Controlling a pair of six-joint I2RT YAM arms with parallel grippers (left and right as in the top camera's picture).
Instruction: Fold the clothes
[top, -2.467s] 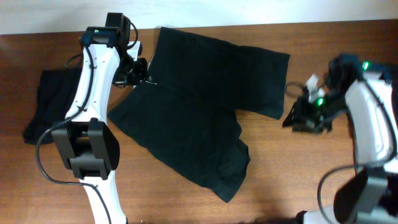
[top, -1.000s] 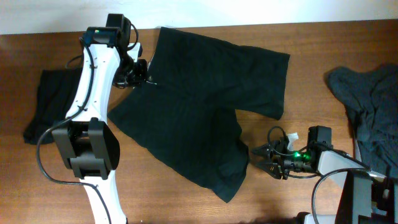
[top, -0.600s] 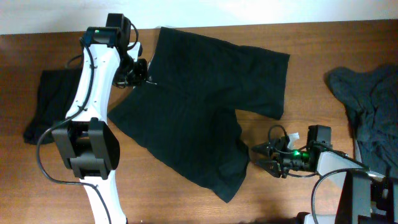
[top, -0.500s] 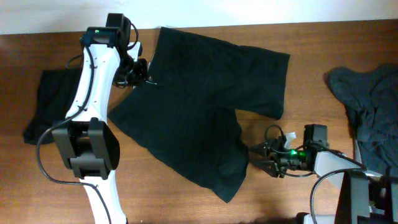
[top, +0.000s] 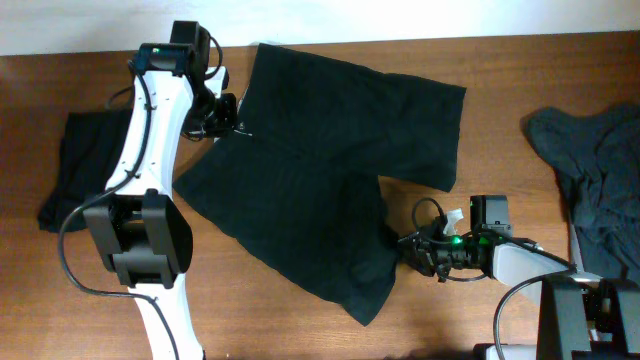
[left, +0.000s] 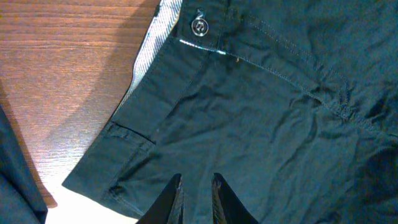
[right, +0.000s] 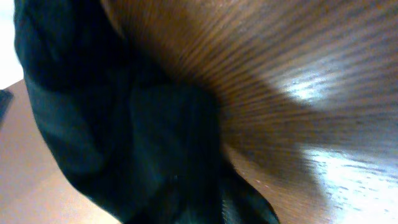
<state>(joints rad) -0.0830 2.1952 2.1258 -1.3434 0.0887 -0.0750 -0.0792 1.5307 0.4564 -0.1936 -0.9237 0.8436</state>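
Wide black shorts (top: 320, 170) lie spread across the middle of the table. My left gripper (top: 228, 118) is above their waistband on the upper left. In the left wrist view its fingers (left: 177, 186) stand close together with the dark cloth (left: 261, 112) lying flat beneath them, below the button (left: 199, 25) and the pale waistband strip (left: 149, 56). My right gripper (top: 403, 246) lies low on the table at the hem of the lower right leg, shut on that edge. Black fabric (right: 93, 124) covers part of the right wrist view and hides its fingers.
A second dark garment (top: 75, 165) lies folded at the left, beside the left arm (top: 150, 130). A crumpled dark grey garment (top: 595, 170) sits at the right edge. Bare wood (top: 500, 130) lies between it and the shorts.
My right gripper came down leftward to the shorts' leg hem, and its fingers closed on the cloth. The left arm and the shorts have not moved.
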